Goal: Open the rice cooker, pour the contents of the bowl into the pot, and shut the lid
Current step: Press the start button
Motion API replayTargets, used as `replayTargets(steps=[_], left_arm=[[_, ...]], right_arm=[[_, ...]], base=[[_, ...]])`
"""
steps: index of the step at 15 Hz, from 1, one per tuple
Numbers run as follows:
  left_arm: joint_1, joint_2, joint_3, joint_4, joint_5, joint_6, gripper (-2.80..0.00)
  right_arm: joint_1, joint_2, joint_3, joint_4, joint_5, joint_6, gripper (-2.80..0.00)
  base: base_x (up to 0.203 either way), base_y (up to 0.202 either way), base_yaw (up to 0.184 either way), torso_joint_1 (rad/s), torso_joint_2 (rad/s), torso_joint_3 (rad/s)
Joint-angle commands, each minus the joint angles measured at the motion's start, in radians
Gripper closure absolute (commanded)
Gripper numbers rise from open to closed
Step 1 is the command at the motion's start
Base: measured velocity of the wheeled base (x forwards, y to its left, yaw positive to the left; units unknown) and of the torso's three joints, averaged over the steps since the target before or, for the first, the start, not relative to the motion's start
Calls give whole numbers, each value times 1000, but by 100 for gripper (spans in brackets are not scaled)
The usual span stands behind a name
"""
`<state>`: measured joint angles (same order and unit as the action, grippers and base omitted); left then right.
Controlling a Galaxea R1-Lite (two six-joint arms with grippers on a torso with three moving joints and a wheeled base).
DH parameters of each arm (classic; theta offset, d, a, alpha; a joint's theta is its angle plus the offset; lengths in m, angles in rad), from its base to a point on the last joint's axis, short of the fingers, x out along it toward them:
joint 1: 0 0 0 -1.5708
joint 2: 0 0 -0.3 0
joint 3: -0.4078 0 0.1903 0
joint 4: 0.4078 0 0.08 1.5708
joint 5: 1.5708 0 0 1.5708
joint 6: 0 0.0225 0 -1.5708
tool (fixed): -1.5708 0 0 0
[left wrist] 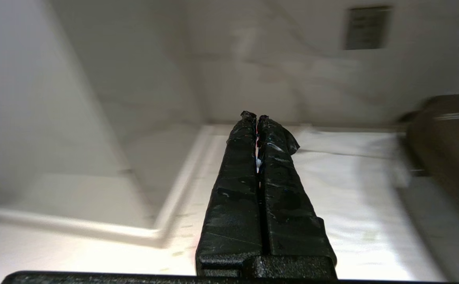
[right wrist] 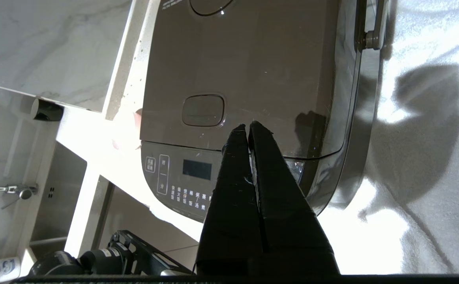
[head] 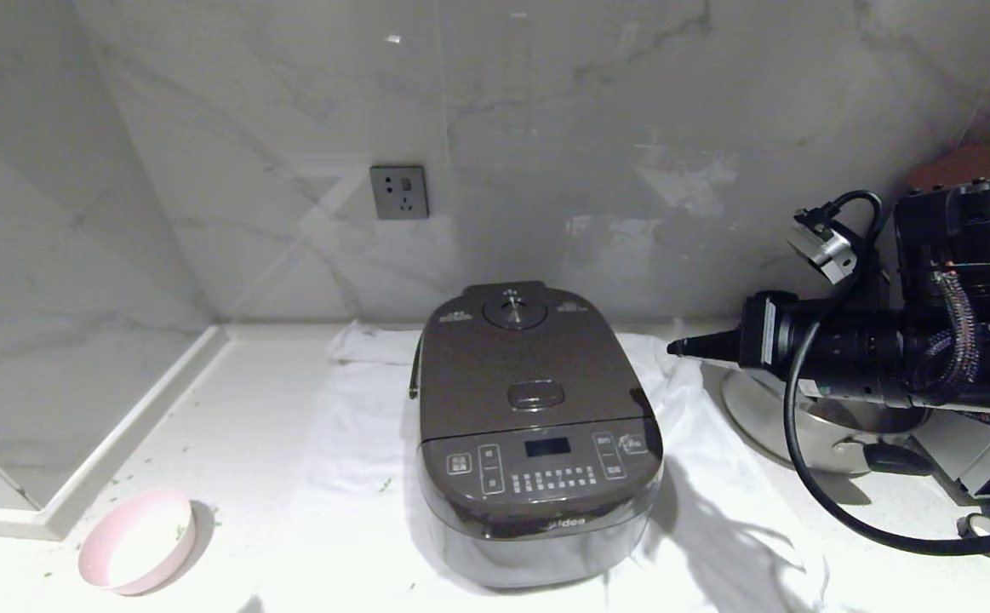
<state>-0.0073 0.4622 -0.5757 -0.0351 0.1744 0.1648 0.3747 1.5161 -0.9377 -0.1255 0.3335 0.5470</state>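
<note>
The rice cooker (head: 537, 434) sits in the middle of the bench (head: 256, 409) on a white cloth (head: 350, 460), and its lid (head: 529, 375) is down, flush with the body, so the pot inside is hidden. The bowl (head: 139, 541) stands well apart from the cooker, near the front left corner of the bench; its white inside looks bare, with perhaps a green fleck or two on the wall (a few green bits also lie scattered on the bench around it). From that I judge the pouring is done and the lid closed, so the task is at its end, or very nearly.

The right tool (right wrist: 248, 127) reaches in from the right side, level, its tip just off the cooker's rear right corner in the head view; the right wrist view has it poised over the lid near the release button (right wrist: 203, 110). Its two fingers are pressed together and carry nothing. Whether the tip touches the lid I cannot tell from either view. The left tool (left wrist: 257, 118) is outside the head view; its own camera shows it pointing at the back wall left of the cooker, fingers tight together, nothing between them.

What is left, in my judgement, is only to be sure the lid is latched: a firm downward press near the front edge would settle it, kept clear of the release button so that the lid does not spring open. After that both arms need only draw back, the right one minding the steel pan (head: 809, 426) beneath it.
</note>
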Motion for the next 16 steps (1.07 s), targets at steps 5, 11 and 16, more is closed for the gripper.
replayTargets(steps=[5, 11, 16], left_arm=[[24, -349, 139, 144, -5, 43, 0], [9, -465, 447, 141, -42, -8, 0], [9, -465, 548, 119, -204, -74, 0]], right_arm=[[0, -23, 20, 0, 4, 2, 0], [7, -61, 44, 0, 4, 0, 0], [56, -68, 45, 2, 4, 5, 0]], base=[[0, 0, 0, 0, 0, 0], [0, 0, 0, 0, 0, 0], [0, 0, 0, 0, 0, 0]])
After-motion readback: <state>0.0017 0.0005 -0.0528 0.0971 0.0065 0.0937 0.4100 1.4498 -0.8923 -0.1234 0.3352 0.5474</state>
